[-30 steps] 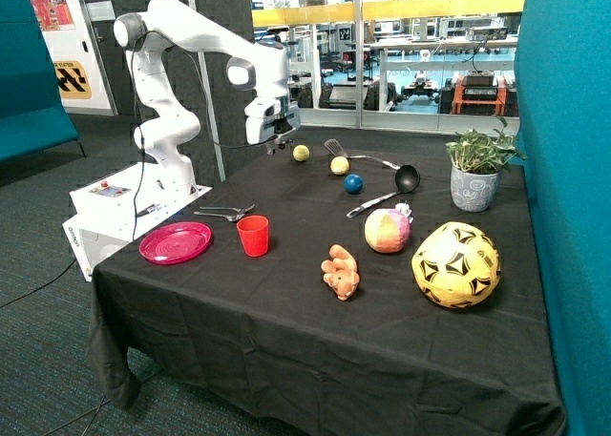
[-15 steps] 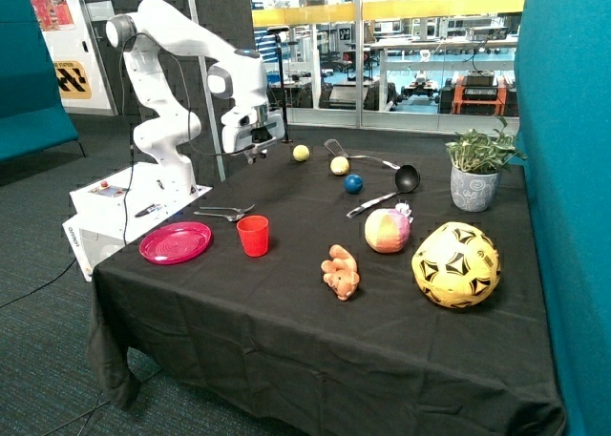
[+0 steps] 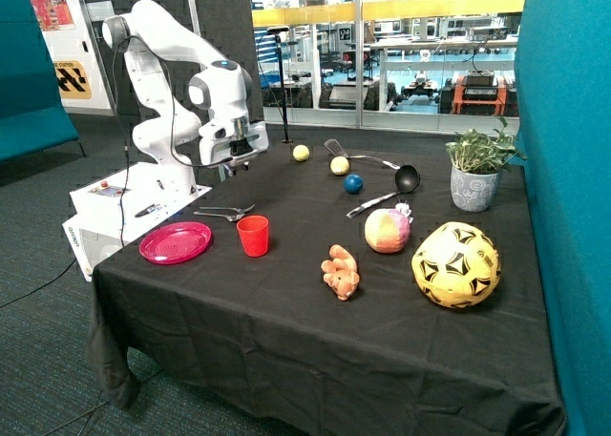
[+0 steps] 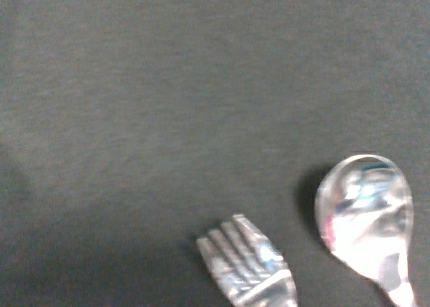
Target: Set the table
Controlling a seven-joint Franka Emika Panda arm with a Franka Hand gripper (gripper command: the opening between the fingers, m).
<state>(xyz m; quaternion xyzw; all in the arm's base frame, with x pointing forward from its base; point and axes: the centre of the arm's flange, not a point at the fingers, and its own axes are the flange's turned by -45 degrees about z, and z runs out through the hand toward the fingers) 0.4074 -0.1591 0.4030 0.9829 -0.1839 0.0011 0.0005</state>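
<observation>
The table (image 3: pixel 315 321) is standing beside the white robot base, draped in matte black cloth, finely woven in the wrist view. A shiny metal fork (image 4: pixel 252 267) and rounded spoon (image 4: pixel 366 216) are lying side by side near a glossy pink plate (image 3: pixel 176 242) and red cup (image 3: pixel 253 236). The gripper (image 3: pixel 232 161) is hovering above the cutlery, touching nothing; how far open I cannot tell.

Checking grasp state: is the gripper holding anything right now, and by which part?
Nothing visibly held. The gripper hovers above the fork and spoon, both lying on the table.
</observation>
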